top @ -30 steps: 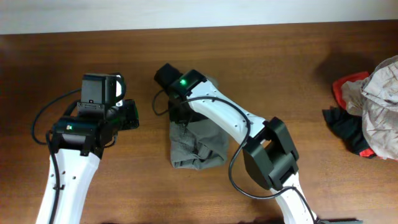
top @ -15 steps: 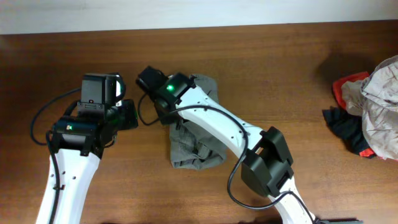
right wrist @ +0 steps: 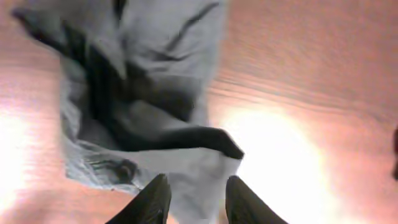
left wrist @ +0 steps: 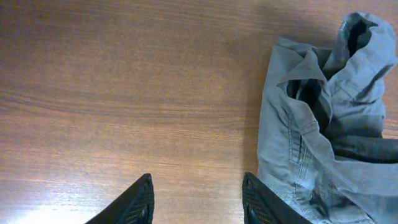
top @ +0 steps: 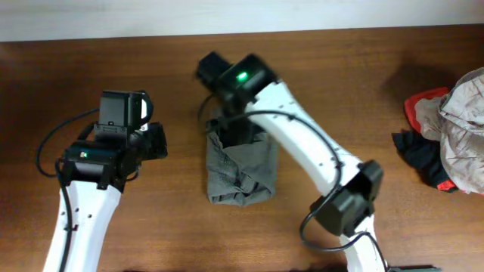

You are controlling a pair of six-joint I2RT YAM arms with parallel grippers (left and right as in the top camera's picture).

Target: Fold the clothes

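**Shorts bundle uncovered as the right arm swings to the upper centre**

Grey-olive shorts (top: 242, 170) lie in a narrow, wrinkled bundle at the centre of the overhead frame, on the wooden table (top: 363, 91). Half a second earlier the right arm lay across them with its wrist at the upper left; it now reaches over their top edge. Right gripper (right wrist: 198, 190): jaws partly apart and empty, raised well above the shorts. Left gripper (left wrist: 198, 186): released, empty, above bare wood just left of the bundle. The fold appears compact but untidy, so smoothing probably remains. Other garments (top: 454, 136) sit at the right edge.
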